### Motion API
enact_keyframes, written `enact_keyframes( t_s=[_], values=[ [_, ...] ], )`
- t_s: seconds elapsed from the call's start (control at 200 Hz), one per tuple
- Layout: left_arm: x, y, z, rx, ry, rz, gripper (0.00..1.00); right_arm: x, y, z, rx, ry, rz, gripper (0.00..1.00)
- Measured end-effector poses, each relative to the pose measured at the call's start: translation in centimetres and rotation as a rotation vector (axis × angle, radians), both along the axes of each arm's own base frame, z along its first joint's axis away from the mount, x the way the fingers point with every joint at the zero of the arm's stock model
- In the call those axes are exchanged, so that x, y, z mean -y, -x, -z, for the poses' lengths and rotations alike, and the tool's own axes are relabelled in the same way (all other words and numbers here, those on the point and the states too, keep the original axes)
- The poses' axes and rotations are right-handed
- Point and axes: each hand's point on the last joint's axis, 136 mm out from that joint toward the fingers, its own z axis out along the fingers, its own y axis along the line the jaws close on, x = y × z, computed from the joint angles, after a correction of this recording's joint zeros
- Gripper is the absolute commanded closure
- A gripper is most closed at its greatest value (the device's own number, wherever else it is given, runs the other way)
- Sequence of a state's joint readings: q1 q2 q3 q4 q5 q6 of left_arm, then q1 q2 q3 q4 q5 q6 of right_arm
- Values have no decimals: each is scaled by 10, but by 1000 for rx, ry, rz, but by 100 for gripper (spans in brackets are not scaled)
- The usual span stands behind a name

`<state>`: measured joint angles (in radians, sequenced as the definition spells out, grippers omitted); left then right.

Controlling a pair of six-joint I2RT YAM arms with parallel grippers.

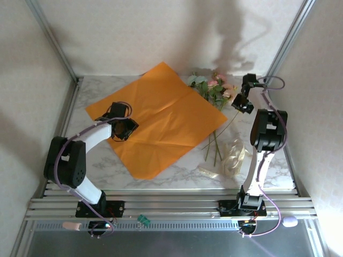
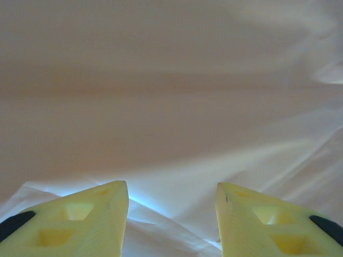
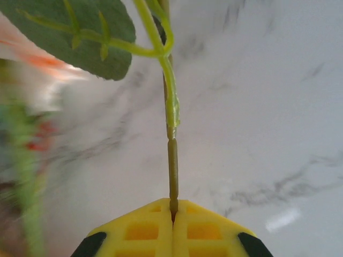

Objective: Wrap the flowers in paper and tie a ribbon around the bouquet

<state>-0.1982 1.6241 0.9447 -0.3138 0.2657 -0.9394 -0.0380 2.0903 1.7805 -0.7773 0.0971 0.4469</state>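
Paper [image 1: 161, 118], bright orange, lies flat across the left and middle of the table [image 1: 182, 174]. The left gripper [image 1: 122, 128] hangs over its left part with jaws spread, holding nothing; whether its tips press the sheet I cannot tell. If they do not, the sheet may slide or crumple when stems drag across it. The flowers [image 1: 214, 88] lie by the far right corner, heads just off the paper's right edge. The right gripper [image 1: 242, 104] is pressed together on one thin stem [image 3: 172, 160] only, so the stem may slip or bend, or the bunch may be left behind. The ribbon [image 1: 233, 158] lies near the front right edge, close to the stem ends, where it could snag.
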Motion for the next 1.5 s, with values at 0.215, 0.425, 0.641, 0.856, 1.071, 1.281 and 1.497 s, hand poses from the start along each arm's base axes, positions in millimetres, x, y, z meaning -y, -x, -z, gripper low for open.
enact_keyframes(
  t_s=[0.215, 0.425, 0.641, 0.856, 1.071, 1.281, 1.497],
  values=[
    [0, 19, 29, -75, 5, 5, 58, -79, 19, -215, 515, 161, -207, 100],
    [1, 26, 34, -54, 23, 7, 58, -223, 59, -290, 786, -81, -565, 100],
    [10, 46, 34, -40, 66, 8, 58, -340, 31, -170, 565, -376, -741, 100],
    [17, 73, 33, -43, 105, 5, 58, -415, 26, -43, 306, -520, -792, 100],
    [16, 81, 32, -47, 112, 5, 58, -447, 15, -19, 291, -589, -784, 100],
    [19, 78, 18, -27, 61, 61, 54, -469, -14, -16, 339, -612, -800, 91],
    [30, 45, -39, 165, 25, 150, 51, -470, -18, 8, 267, -582, -783, 53]
  ],
)
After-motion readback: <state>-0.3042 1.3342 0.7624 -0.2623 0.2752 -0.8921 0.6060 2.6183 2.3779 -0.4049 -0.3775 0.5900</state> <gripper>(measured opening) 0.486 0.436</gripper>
